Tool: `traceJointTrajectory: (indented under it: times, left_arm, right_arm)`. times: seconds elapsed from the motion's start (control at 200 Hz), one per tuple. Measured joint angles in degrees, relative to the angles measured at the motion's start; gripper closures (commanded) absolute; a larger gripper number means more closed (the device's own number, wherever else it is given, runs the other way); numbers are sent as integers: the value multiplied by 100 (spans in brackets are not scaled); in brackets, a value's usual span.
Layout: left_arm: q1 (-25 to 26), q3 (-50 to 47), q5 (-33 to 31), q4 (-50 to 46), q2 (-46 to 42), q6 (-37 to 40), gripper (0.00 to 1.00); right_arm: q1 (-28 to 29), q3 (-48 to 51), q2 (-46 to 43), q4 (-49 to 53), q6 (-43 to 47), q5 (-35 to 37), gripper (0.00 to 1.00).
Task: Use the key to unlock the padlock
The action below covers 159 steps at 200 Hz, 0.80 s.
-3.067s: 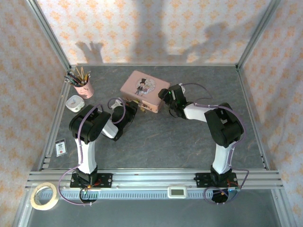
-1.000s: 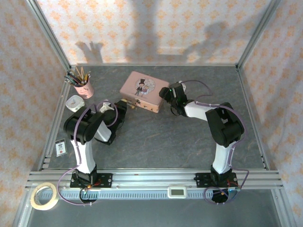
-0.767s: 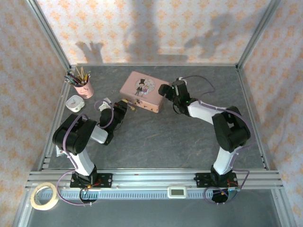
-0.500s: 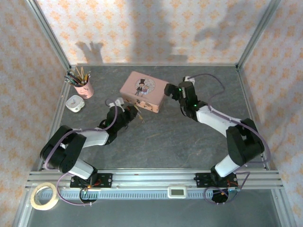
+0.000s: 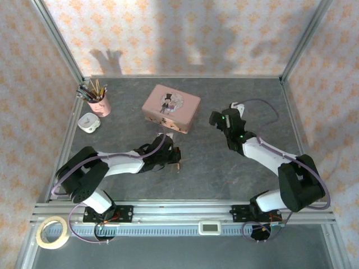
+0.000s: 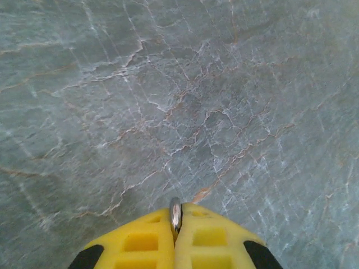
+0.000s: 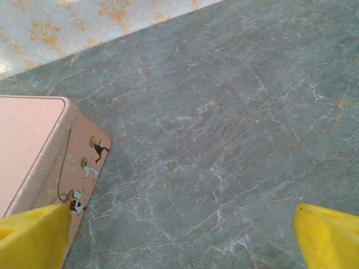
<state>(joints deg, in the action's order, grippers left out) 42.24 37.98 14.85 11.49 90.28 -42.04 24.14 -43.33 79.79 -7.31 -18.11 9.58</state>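
Pinching the key (image 6: 175, 213) between fully closed yellow fingers (image 6: 140, 242), the left end effector (image 5: 173, 159) lies low over bare worktop (image 5: 213, 168), its arm stretched out flat towards the right. From its wrist camera the key shows edge-on: a thin glinting strip of metal standing upright in the seam where the two fingers meet, its end poking just past them. From above, a small brownish sliver juts from the same tip. Whether the key touches the worktop cannot be told. Beyond this end effector, further from the arm bases and well apart from it, sits the pink tin (image 5: 171, 106) with its illustrated lid facing up. The right end effector (image 5: 215, 119) is spread wide and has hold of nothing. Its two yellow fingertips (image 7: 328, 235) sit at the lower corners of its wrist view with bare worktop between them. The tin is to its left, near but apart as seen from above. In the wrist view the tin's corner, with small drawn figures on its side, lies just beside the left fingertip, and contact there cannot be judged. Far to the left of the left end effector and further back, a pink cup (image 5: 101, 106) holds pencils (image 5: 92, 88), with a small white object (image 5: 88, 122) just in front of it. A roll of tape (image 5: 52, 232) lies to the left of that arm's base, outside the rail.
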Motion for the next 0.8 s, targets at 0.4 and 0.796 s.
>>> traceJointTrajectory:
  times: [0.4,0.796]
  left_arm:
    - [7,562,-332,-514,175,208,41]
    - [-2267,643,-1735,-680,-1174,933,24]
  right_arm:
    - [-417,258,-4,-144,260,131,0]
    - [-1989,1237,20,-1486,859,96,0]
